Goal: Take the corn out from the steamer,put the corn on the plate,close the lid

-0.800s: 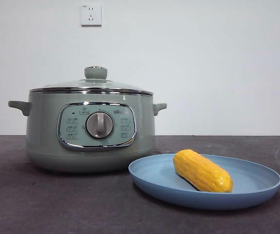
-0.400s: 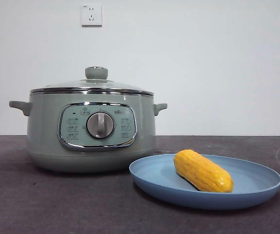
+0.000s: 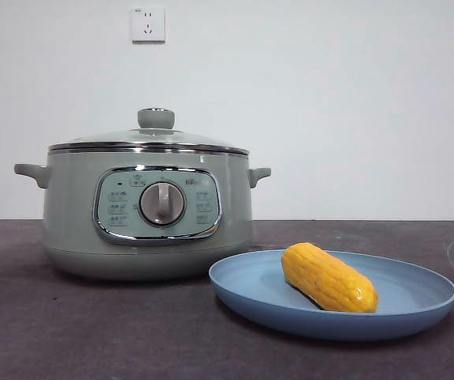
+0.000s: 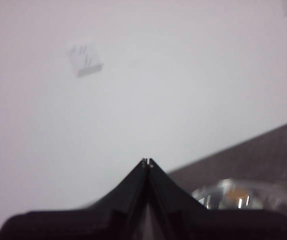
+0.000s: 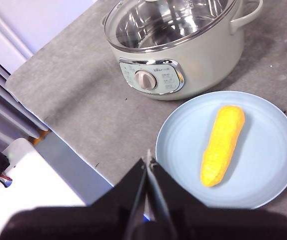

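Observation:
The yellow corn (image 3: 329, 278) (image 5: 223, 144) lies on the light-blue plate (image 3: 417, 305) (image 5: 278, 165), to the right of the sage-green steamer (image 3: 144, 229) (image 5: 203, 60). The glass lid (image 3: 149, 138) (image 5: 173, 22) with its green knob sits on the steamer. My right gripper (image 5: 148, 162) is shut and empty, held high above the table's front edge, well clear of the plate. My left gripper (image 4: 147, 162) is shut and empty too, raised and facing the wall, with the lid's glass edge (image 4: 238, 195) just showing beside its jaws. Neither arm appears in the front view.
A white wall socket (image 3: 148, 24) (image 4: 86, 59) is on the wall behind the steamer. The dark table (image 3: 92, 332) ends at a front edge (image 5: 58, 135), with white and blue equipment below it.

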